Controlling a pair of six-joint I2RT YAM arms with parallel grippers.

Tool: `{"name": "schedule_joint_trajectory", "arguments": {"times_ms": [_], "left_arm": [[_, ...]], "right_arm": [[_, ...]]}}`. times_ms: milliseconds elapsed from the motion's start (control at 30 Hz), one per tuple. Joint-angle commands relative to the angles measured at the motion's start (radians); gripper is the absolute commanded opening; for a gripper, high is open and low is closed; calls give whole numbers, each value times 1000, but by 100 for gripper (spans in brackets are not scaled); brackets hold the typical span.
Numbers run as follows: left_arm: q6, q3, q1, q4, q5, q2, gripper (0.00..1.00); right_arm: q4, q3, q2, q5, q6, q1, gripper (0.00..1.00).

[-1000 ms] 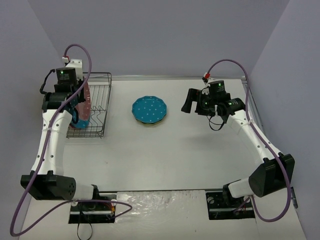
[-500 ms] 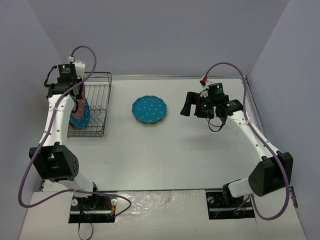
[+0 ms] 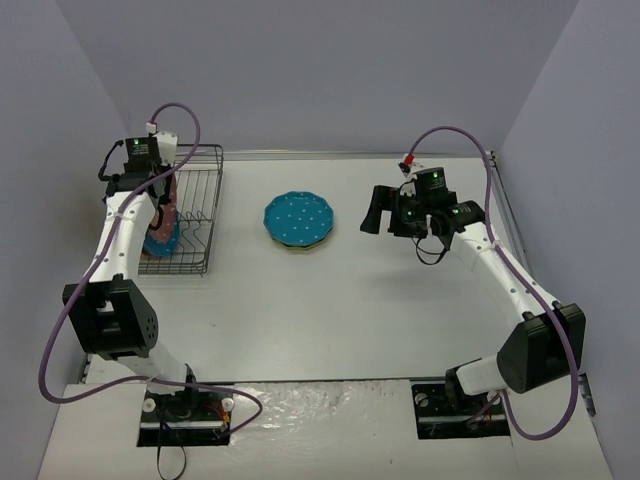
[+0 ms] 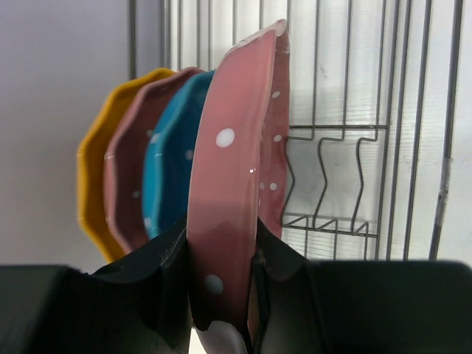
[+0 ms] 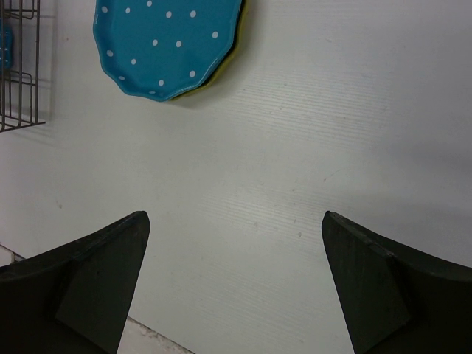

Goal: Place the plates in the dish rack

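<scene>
Two plates are left on the white table (image 3: 350,320), middle, toward the far edge: a round teal-blue dotted plate (image 3: 300,218) on a yellow one (image 5: 221,71). The right gripper (image 5: 234,221) hangs beside them, jaws wide apart, empty. In the far left corner, the dark wire dish rack (image 3: 200,190) holds three plates (image 4: 169,169) on edge (orange-yellow, pink, teal). The left gripper (image 4: 221,265) is clamped on a fourth, a pink dotted plate (image 4: 232,169), upright beside them. Nothing looks in the way.

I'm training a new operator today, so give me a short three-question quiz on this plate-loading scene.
1. True or false: the left tool is shut on a pink plate.
2. The top plate of the stack on the table is: A teal-blue, B pink, C orange.
3. In the left wrist view, how many other plates stand beside the held one, by the dish rack?
Key: 1 true; 2 A; 3 three.
</scene>
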Motion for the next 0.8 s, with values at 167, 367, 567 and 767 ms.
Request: {"name": "schedule_joint_trajectory", "arguments": {"times_ms": [167,367,567,767], "left_arm": [[-16,-76,2,218,-24,-62,0],[-39,-130,2,254,-39,-72,26],[-69,-122,1,242,-26,-89,51],[-122,-103,0,205,-25,-121,77]], "right_arm": [[58,-26,-33,-31,-4,0,100],[59,-46,-50,-31,-1,2,100],[60,-34,-65,32,23,31,100],[60,12,-26,174,95,101,99]]}}
